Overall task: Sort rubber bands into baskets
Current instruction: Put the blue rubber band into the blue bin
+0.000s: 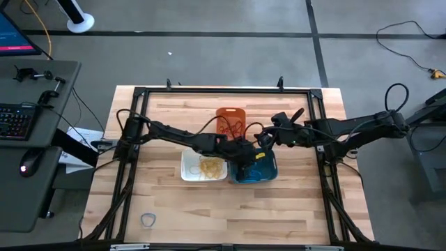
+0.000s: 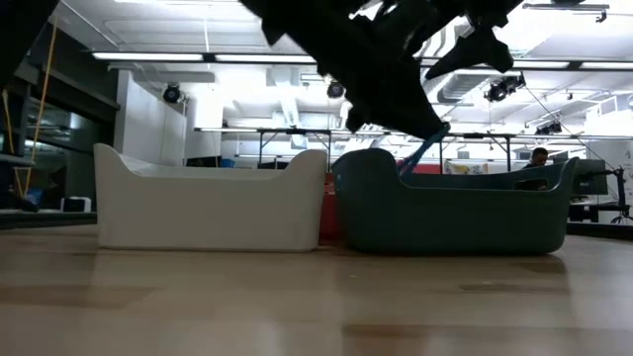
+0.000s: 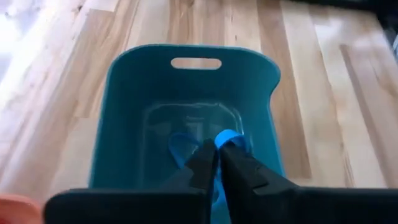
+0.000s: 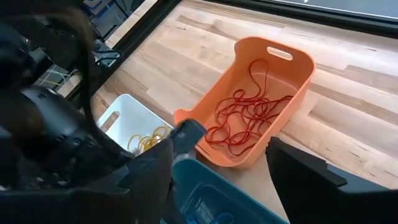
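Three baskets stand mid-table: an orange one [image 1: 230, 118] with red rubber bands [image 4: 245, 121], a white one [image 1: 202, 167] with yellow bands [image 4: 149, 138], and a teal one [image 1: 256, 169] with blue bands [image 3: 180, 146] on its floor. My left gripper [image 1: 245, 155] hangs over the teal basket [image 3: 124, 124], shut on a blue rubber band [image 3: 227, 137]. My right gripper [image 1: 268, 136] hovers open and empty beside the orange basket's right side, just beyond the teal basket's far end; in its wrist view [image 4: 230, 149] the fingers stand wide apart. My left gripper pinches one blue band between its two fingertips; a bend of the loop [image 3: 229, 135] sticks out past the tips. The fingers slant down from the table's left. In the low view the band [image 2: 420, 155] hangs below the fingers, down behind the teal basket's rim [image 2: 455, 176].
A small grey loop [image 1: 148, 220] lies alone near the table's near left corner. A black frame [image 1: 223, 90] runs around the table's edges. Bare wood lies in front of the baskets.
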Robot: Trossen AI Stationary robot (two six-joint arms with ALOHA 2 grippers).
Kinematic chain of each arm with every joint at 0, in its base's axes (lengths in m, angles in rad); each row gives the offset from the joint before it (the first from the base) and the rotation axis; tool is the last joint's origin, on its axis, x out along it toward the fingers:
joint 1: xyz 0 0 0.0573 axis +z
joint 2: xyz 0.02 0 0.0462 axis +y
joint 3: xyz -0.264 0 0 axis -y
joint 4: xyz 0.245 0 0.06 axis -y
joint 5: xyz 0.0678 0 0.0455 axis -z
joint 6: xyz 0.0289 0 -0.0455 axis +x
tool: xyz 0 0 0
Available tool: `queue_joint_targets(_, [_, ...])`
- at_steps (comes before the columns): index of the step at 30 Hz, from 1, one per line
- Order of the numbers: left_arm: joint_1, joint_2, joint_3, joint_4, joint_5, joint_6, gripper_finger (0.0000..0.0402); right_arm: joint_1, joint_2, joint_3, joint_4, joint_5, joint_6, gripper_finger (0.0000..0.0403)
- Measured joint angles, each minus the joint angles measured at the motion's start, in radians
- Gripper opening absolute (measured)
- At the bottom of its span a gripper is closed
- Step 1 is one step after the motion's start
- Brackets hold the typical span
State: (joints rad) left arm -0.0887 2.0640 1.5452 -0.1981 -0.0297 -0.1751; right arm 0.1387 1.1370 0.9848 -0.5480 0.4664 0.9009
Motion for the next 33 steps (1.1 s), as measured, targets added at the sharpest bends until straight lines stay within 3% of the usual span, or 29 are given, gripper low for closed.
queue_joint_targets(9, [0.010, -0.012, 0.074, -0.227, 0.010, 0.034, 0.0123, 0.000, 0.000, 0.000, -0.001, -0.001, -0.002, 0.0248])
queue_joint_targets(15, [0.010, -0.075, 0.058, -0.567, 0.013, 0.038, 0.0165, 0.000, -0.002, 0.000, -0.001, 0.010, -0.020, 0.0248])
queue_joint_targets(19, [0.008, -0.233, -0.127, -0.574, 0.013, 0.000, 0.0168, -0.002, -0.011, 0.000, -0.003, 0.039, -0.045, 0.0248])
queue_joint_targets(24, [-0.055, -0.599, -0.510, -0.462, 0.012, -0.179, 0.0168, -0.002, -0.019, 0.000, -0.003, 0.058, -0.071, 0.0248])
queue_joint_targets(29, [-0.271, -0.919, -0.697, -0.550, -0.039, -0.389, 0.0168, -0.016, -0.019, 0.000, -0.013, 0.056, -0.080, 0.0248])
queue_joint_targets(33, [-0.526, -0.951, -0.724, -0.716, -0.054, -0.512, 0.0168, -0.033, -0.019, 0.000, -0.019, 0.056, -0.097, 0.0248])
